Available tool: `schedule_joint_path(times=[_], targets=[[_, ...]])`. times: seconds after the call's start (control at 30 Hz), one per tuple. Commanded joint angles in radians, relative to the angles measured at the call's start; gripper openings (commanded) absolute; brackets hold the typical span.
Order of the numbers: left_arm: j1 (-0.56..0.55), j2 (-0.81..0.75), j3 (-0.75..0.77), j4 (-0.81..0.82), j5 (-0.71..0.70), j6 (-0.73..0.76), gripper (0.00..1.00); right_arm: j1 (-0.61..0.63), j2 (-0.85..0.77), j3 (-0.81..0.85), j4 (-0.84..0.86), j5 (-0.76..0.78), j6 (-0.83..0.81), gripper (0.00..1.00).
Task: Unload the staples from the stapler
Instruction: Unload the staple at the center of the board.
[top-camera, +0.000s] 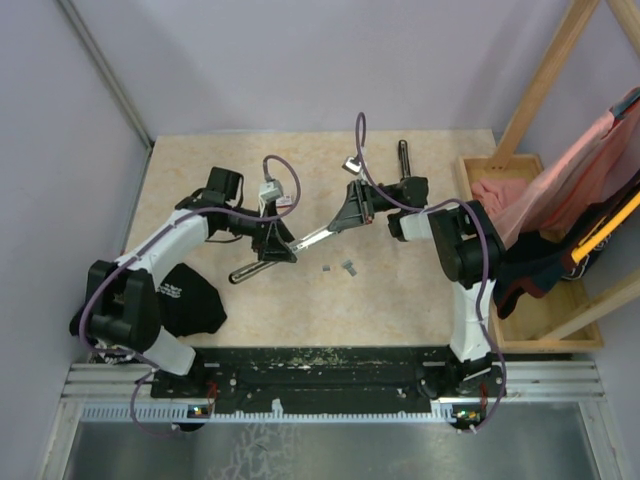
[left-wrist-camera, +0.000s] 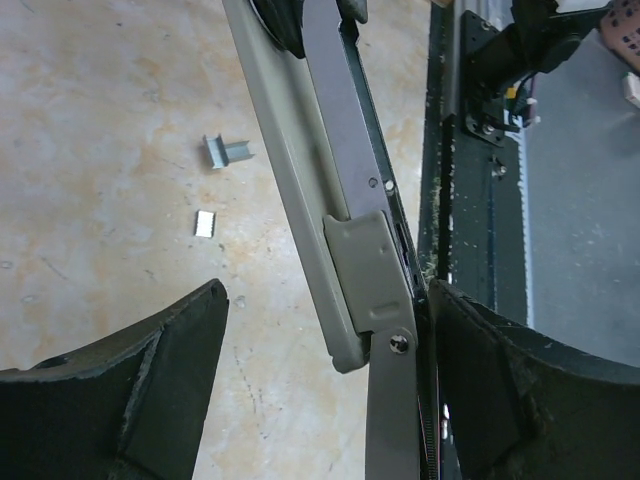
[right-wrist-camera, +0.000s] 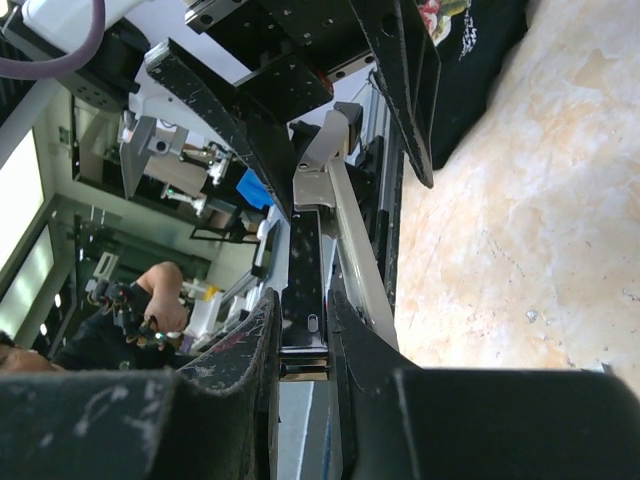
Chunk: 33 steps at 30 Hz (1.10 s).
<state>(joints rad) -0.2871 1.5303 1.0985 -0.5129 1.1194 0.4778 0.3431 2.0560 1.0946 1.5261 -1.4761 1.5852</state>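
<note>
Two robot arms share a long, slim stapler (top-camera: 310, 238) of dull grey metal over a mottled beige table (top-camera: 200, 170). The right gripper (top-camera: 352, 210) is clamped on one end, while the dark, scuffed fingers of the left gripper (top-camera: 275, 245) stand wide apart around the middle, not pinching it. A few staples (top-camera: 348, 266), tiny shiny grey blocks, lie on the table just beside the stapler. The left fingers should probably close squarely on the flat hinged arm, without twisting it, so any remaining strip slides free.
</note>
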Motion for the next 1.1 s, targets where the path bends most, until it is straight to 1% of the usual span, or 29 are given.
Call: schedule_joint_path(times=[0.0, 0.07, 0.17, 0.37, 0.5, 0.57, 0.77, 1.07], targets=[[-0.005, 0.082, 0.091, -0.133, 0.016, 0.086, 0.84, 0.014, -0.034, 0.05, 0.198, -0.014, 0.069, 0.0], [-0.007, 0.117, 0.131, -0.196, 0.031, 0.107, 0.82, 0.014, -0.026, 0.054, 0.197, -0.018, 0.073, 0.0], [-0.014, 0.146, 0.158, -0.237, 0.058, 0.109, 0.8, 0.014, -0.018, 0.061, 0.197, -0.021, 0.077, 0.0], [-0.057, 0.134, 0.153, -0.211, 0.008, 0.056, 0.77, 0.014, -0.004, 0.067, 0.198, -0.033, 0.079, 0.0], [-0.071, 0.143, 0.174, -0.238, -0.008, 0.046, 0.72, 0.014, -0.003, 0.067, 0.197, -0.037, 0.076, 0.0], [-0.074, 0.15, 0.182, -0.256, -0.015, 0.052, 0.69, 0.014, -0.001, 0.066, 0.198, -0.038, 0.075, 0.0], [-0.08, 0.177, 0.217, -0.374, 0.013, 0.097, 0.62, 0.014, 0.007, 0.068, 0.198, -0.041, 0.072, 0.0], [-0.094, 0.176, 0.214, -0.443, 0.012, 0.141, 0.59, 0.013, 0.011, 0.069, 0.198, -0.046, 0.064, 0.0]])
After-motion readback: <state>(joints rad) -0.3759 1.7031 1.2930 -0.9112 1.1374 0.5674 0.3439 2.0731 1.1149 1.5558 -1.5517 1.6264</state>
